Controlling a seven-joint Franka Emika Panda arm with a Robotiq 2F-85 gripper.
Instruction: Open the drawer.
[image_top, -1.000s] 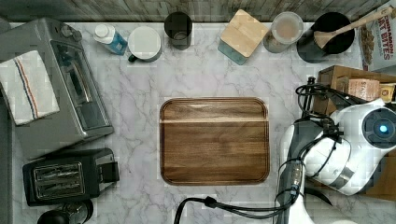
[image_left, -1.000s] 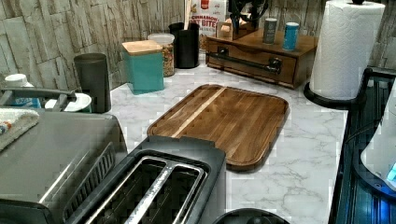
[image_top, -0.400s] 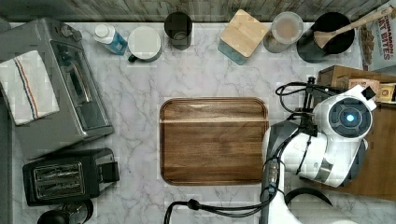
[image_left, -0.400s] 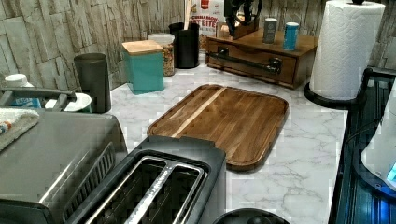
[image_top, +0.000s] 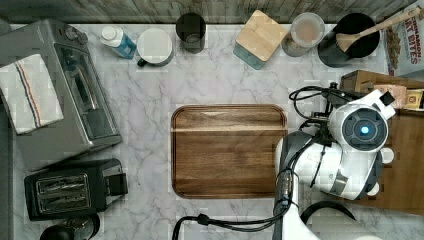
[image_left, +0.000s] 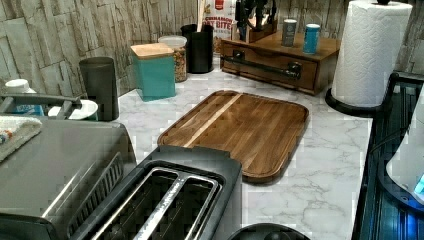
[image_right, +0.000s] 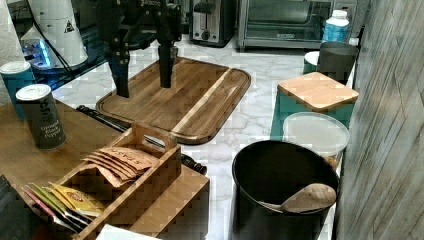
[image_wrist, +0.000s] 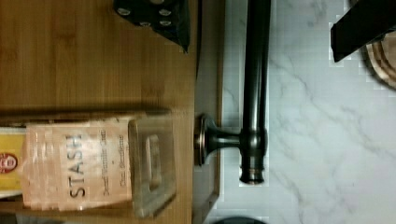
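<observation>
Gripper (image_right: 142, 75) fingers spread, empty, poised above handle (image_wrist: 254, 88). We see drawer (image_left: 270, 67) shut in cabinet front, at counter's far end in left view. We judge nothing done: descend, grasp, pull remain.

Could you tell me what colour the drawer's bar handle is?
Black; the handle shows best in the wrist view.

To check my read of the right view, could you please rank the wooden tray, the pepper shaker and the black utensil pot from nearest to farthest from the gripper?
1. Wooden tray, off to the side of the gripper.
2. Pepper shaker, on the cabinet top toward the right view's left.
3. Black utensil pot, at the right view's lower right.
</observation>
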